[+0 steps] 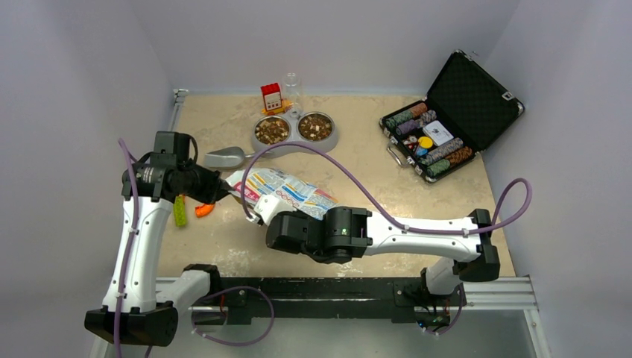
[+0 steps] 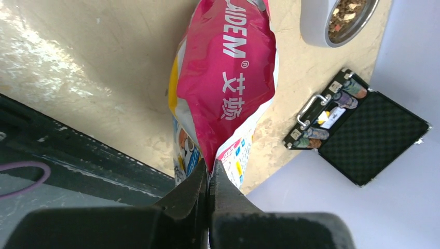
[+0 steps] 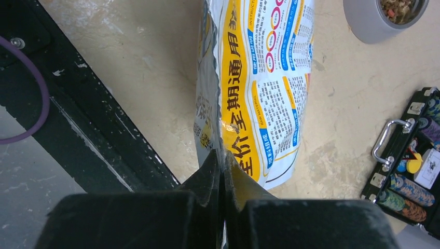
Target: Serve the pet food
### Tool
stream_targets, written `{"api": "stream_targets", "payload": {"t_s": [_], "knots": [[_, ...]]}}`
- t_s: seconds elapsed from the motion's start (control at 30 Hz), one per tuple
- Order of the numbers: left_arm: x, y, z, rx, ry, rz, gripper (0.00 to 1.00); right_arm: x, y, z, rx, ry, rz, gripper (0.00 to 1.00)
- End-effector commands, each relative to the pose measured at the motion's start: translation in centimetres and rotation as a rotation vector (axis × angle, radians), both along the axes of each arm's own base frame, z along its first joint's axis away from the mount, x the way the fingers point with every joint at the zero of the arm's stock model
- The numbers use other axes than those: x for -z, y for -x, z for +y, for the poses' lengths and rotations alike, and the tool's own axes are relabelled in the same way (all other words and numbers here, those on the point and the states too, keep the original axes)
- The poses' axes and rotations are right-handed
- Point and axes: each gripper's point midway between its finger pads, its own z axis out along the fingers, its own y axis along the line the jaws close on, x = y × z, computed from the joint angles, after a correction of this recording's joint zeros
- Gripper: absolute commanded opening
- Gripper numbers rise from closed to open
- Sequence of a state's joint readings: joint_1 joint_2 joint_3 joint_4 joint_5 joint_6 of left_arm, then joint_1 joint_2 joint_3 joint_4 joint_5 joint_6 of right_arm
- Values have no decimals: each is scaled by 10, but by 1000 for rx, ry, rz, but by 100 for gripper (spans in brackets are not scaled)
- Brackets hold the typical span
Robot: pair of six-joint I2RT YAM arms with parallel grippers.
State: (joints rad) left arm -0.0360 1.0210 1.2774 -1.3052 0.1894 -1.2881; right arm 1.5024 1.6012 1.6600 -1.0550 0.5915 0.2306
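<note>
Bag (image 1: 287,192) is what both arms hold now, stretched between them over the middle of the table (image 1: 373,186). I see the left gripper (image 2: 209,171) clenched on one edge of the bag, at the side where the pink face with white letters shows, the two fingers pressed together with only the thin foil between them. The right gripper (image 3: 222,161) is also clenched on the bag, at an edge of the yellow and white printed face, and its fingers likewise meet on the foil. From the top view the left gripper has the end nearer the left wall and the right gripper the lower edge, near the front of the table. I cannot tell if the bag rests on the table or is lifted a little, and what is inside it is hidden. The kibble (image 1: 272,131) that I can see is in the bowl (image 1: 294,146), a grey double one at the far side of the table, with brown pieces in both cups. A metal scoop (image 1: 226,157) lies just left of the bowl, apart from the bag. At the far right an open black case (image 1: 477,97) stands with rows of chips (image 1: 440,153).
</note>
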Motion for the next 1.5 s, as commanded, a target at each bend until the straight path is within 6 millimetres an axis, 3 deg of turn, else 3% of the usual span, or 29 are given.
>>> {"api": "stream_targets", "payload": {"t_s": [0.0, 0.13, 0.27, 0.4, 0.5, 0.6, 0.77, 0.87, 0.93, 1.07, 1.13, 1.2, 1.3, 1.47], "knots": [[-28, -10, 30, -55, -168, -83, 0, -43, 4, 5, -92, -129, -13, 0], [-83, -10, 56, -126, -293, -165, 0, -100, 18, 29, -251, -309, -20, 0], [-127, -26, 43, -98, -232, -269, 0, -160, 23, 44, -295, -435, -30, 0], [-143, -48, 14, -24, -89, -287, 0, -183, 12, 43, -256, -471, -53, 0], [-156, -54, 7, -16, -62, -300, 0, -195, 12, 33, -253, -522, -31, 0], [-149, -59, 5, -22, -55, -287, 0, -182, 10, 23, -229, -537, 16, 0], [-80, -86, -13, 36, 17, -183, 0, -99, -28, 4, -92, -436, 44, 0], [-51, -92, -14, 63, 8, -85, 0, -64, -42, -5, -47, -348, 60, 0], [-43, -98, -13, 77, -10, -73, 0, -56, -40, -3, -63, -334, 79, 0], [-50, -111, -13, 103, -31, -107, 0, -65, -45, 0, -54, -337, 58, 0], [-60, -117, -17, 124, -18, -143, 11, -71, -47, -1, -55, -335, 50, 0], [-71, -118, -20, 139, -2, -185, 33, -74, -45, 1, -74, -331, 60, 2], [-85, -113, -21, 151, 3, -241, 57, -76, -40, 4, -100, -336, 86, 20], [-93, -94, -20, 156, -3, -276, 77, -80, -33, 8, -122, -359, 116, 41]]}}
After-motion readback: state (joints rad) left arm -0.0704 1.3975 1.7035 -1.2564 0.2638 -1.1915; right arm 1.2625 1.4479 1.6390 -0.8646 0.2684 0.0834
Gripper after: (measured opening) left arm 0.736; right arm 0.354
